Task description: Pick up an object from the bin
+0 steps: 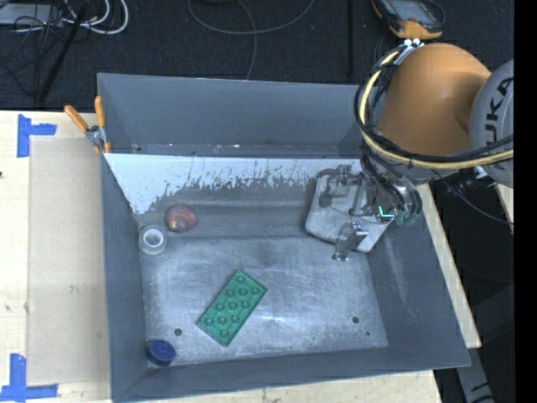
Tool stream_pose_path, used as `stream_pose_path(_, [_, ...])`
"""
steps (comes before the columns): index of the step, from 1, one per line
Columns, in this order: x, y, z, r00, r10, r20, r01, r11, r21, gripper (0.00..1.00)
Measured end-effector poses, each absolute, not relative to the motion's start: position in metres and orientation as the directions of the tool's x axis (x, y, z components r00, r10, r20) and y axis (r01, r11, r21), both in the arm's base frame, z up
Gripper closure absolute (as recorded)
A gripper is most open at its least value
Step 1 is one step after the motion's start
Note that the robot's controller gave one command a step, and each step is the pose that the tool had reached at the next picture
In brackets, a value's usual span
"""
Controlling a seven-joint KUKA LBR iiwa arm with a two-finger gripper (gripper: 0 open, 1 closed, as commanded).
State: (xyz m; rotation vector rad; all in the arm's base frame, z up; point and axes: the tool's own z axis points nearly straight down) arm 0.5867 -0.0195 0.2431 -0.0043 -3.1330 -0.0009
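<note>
Four loose things shared the grey metal bin (226, 116) with my gripper (345, 248), which hung low over the far right of its floor, near the right wall. Whether it was wide or closed I could not tell. All four lay well apart from it, to the left. Largest was a green studded plate (232, 307), flat near the middle. A reddish ball (180, 218) sat far left, a clear ring (153, 240) just beside it, and a blue cap (160, 352) in the near left corner. Scuffed bare metal lay between us. Cables (107, 11) trailed over dark floor beyond.
</note>
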Motion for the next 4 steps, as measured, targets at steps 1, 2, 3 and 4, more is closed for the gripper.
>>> stream_pose_path(1, [0.54,0.094,0.153,-0.994,-0.112,0.009,-0.112,0.994,0.004,0.0])
stream_pose_path(2, [0.554,0.118,0.075,-0.991,-0.136,0.005,-0.136,0.991,-0.001,0.0])
stream_pose_path(3, [0.525,0.121,0.074,-0.982,-0.188,-0.013,-0.188,0.982,0.0,0.0])
stream_pose_path(4, [0.525,0.121,0.074,-0.982,-0.187,-0.008,-0.187,0.982,0.001,1.0])
